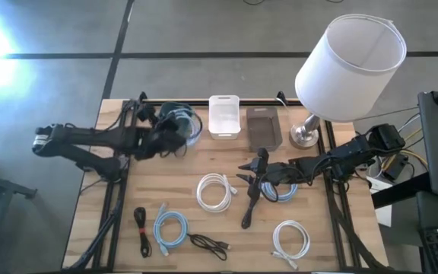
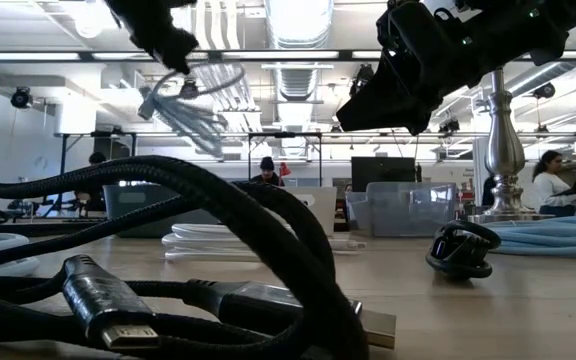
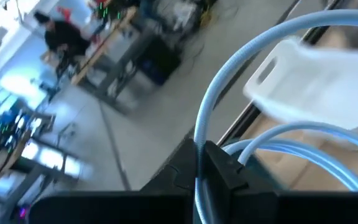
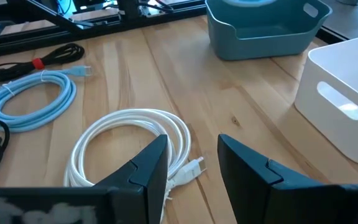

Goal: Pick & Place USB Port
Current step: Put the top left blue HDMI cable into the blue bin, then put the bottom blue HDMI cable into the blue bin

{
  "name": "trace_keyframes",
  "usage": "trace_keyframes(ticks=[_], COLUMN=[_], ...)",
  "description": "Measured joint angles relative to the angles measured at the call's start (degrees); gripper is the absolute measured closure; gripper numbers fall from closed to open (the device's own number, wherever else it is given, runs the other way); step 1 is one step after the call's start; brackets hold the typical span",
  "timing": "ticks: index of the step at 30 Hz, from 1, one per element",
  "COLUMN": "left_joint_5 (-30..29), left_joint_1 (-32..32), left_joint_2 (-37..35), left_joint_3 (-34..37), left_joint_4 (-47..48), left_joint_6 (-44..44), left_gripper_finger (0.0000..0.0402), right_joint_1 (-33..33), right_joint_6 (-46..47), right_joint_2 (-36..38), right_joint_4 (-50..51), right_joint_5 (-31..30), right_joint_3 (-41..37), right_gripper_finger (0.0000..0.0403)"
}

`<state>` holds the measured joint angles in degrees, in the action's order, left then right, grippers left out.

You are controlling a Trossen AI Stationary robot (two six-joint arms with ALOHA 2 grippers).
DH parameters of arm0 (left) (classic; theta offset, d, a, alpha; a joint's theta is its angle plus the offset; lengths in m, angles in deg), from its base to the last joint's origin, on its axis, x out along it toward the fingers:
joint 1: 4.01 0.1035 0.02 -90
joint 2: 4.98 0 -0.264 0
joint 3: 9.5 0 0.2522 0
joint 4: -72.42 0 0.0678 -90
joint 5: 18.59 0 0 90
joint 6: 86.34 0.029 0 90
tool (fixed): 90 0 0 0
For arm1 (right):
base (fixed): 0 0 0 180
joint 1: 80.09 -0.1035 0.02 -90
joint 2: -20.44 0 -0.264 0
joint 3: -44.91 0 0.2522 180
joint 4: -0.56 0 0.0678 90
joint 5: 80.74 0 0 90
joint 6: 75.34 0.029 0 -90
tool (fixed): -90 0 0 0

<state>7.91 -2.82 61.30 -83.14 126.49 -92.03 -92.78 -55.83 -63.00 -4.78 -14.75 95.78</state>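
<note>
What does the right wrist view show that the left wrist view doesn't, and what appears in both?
Only the right wrist view: the open right gripper above a white cable coil, a blue cable coil and a grey-blue bin on the table. Only the left wrist view: the left gripper shut on a light blue cable. Both: the white bin.

My left wrist view is badly smeared: I only make out a pale blue cable [image 3: 241, 68] looping past the white bin [image 3: 316, 81]. The left tool [image 1: 175, 131] is visible from above, holding that coil. In the low view, a black cable [image 2: 168, 250] blocks most of the table [image 2: 488, 310].
</note>
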Motion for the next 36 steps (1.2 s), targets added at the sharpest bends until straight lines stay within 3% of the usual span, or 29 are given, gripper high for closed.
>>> trace_keyframes(ticks=[8,13,15,19,36], left_joint_5=[9.3,15.9,18.9,19.3,14.5], left_joint_1=[18.5,25.4,26.5,27.2,27.8], left_joint_2=[0.8,1.8,2.3,2.6,2.4], left_joint_3=[4.5,10.3,13.0,16.8,19.3], left_joint_4=[-1.2,-10.0,-15.0,-20.2,-15.8], left_joint_6=[1.1,6.4,9.3,14.3,12.5], left_gripper_finger=[0.0385,0.0385,0.0385,0.0385,0.0263], right_joint_1=[0.0,0.0,0.0,0.0,0.0], right_joint_6=[-0.2,-0.2,-0.2,-0.2,-0.2], right_joint_2=[0.0,0.0,0.0,0.0,0.0], right_joint_4=[0.0,0.0,0.0,0.0,0.0], right_joint_5=[0.0,0.0,0.0,0.0,0.0], right_joint_3=[0.0,0.0,0.0,0.0,0.0], right_gripper_finger=[0.0271,0.0266,0.0266,0.0271,0.0277])
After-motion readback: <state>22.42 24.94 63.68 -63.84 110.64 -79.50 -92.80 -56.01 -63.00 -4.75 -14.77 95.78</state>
